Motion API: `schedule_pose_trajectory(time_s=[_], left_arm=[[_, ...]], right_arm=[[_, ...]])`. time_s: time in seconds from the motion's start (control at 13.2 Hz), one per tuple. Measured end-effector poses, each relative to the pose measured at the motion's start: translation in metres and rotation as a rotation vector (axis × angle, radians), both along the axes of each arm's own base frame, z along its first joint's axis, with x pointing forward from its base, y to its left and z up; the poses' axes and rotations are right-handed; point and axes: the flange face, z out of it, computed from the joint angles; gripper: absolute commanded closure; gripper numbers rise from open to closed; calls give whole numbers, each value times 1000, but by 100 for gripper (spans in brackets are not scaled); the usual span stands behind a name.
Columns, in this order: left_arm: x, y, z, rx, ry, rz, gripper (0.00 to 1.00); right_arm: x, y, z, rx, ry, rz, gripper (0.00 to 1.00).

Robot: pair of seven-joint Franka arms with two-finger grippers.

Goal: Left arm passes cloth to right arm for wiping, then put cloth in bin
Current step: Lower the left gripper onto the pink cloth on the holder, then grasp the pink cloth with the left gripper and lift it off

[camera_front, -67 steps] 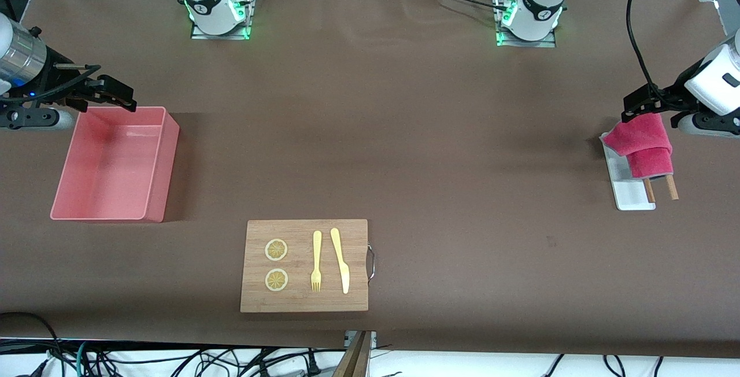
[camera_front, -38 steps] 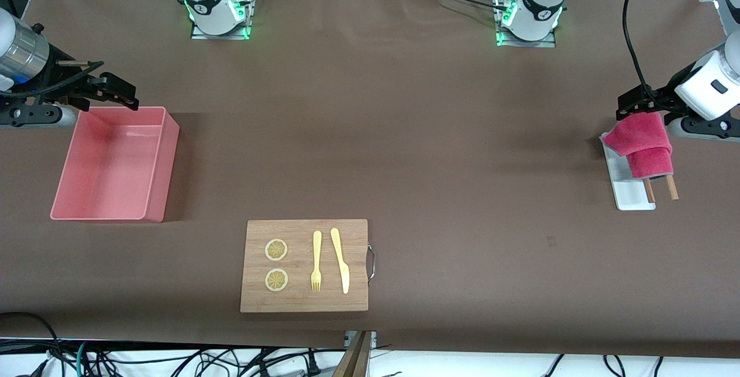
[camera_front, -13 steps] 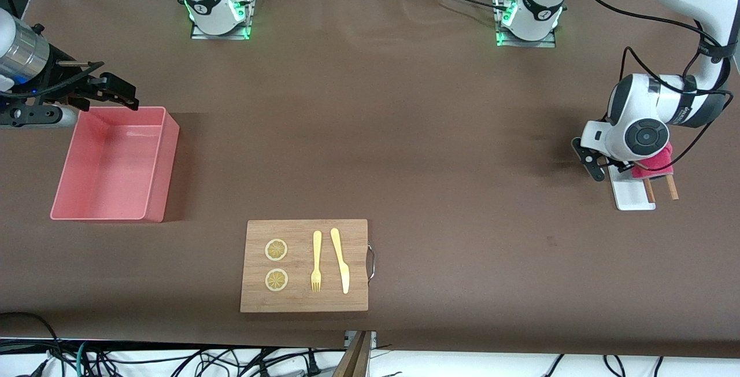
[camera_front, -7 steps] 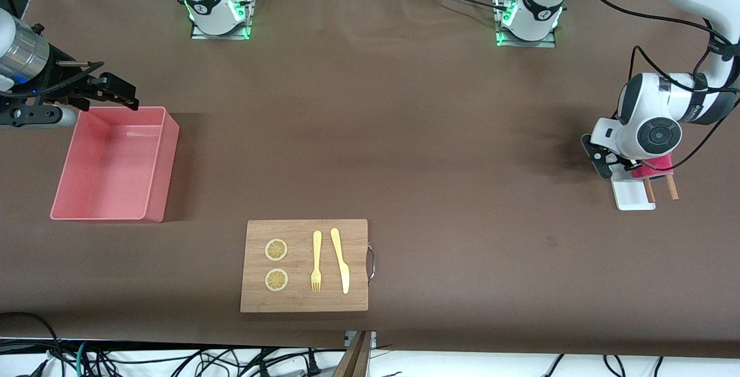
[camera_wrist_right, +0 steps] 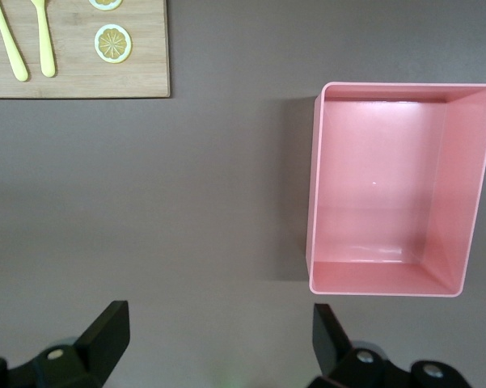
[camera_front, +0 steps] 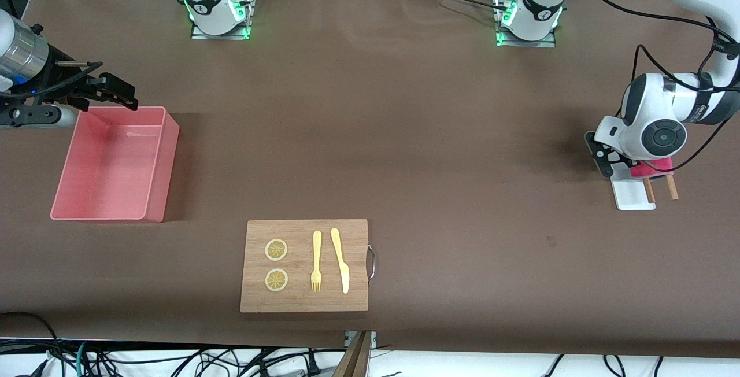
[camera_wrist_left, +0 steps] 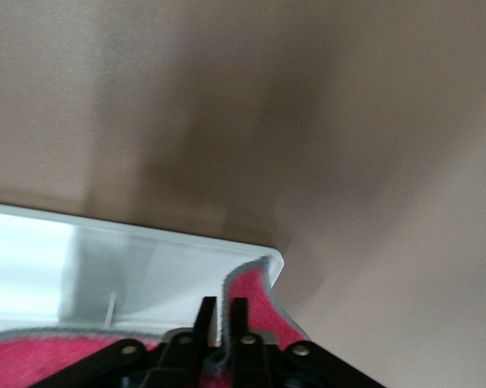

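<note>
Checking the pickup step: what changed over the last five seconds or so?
The left end effector came down over the cloth on the white tray at the left arm's end of the table and shut on a fold of it. The cloth has not left the tray. The right end effector stayed open above the table beside the bin; the cutting board did not move.

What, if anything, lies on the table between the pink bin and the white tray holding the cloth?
In the front view, only bare brown table runs between the bin and the white tray; the cutting board sits nearer the camera, off that line.
</note>
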Motion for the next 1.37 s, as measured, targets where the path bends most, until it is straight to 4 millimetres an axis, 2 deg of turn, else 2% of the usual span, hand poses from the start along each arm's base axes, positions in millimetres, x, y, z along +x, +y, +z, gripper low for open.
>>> schedule_pose_trajectory(time_s=[0.15,0.46,0.68,0.91,1.14,1.22,1.37], left_arm=[[17,-11,26,27,23,-1,100],[53,-67,105,38,42,-11,100],[64,-87,150,-89,31,83,100],[72,-105,194,-331,19,202,100],[81,-135,224,-571,-10,268,100],[83,-145,231,-624,-15,308,100],[84,-174,243,-671,-7,437,100]], right_arm=[[0,-1,0,0,0,-2,0],[-1,-1,6,1,-11,0,0],[-22,-1,30,0,38,10,0],[-33,-2,43,4,59,52,0],[-40,-2,78,17,4,116,0],[-42,-1,85,32,-9,149,0],[-42,4,87,77,-19,208,0]])
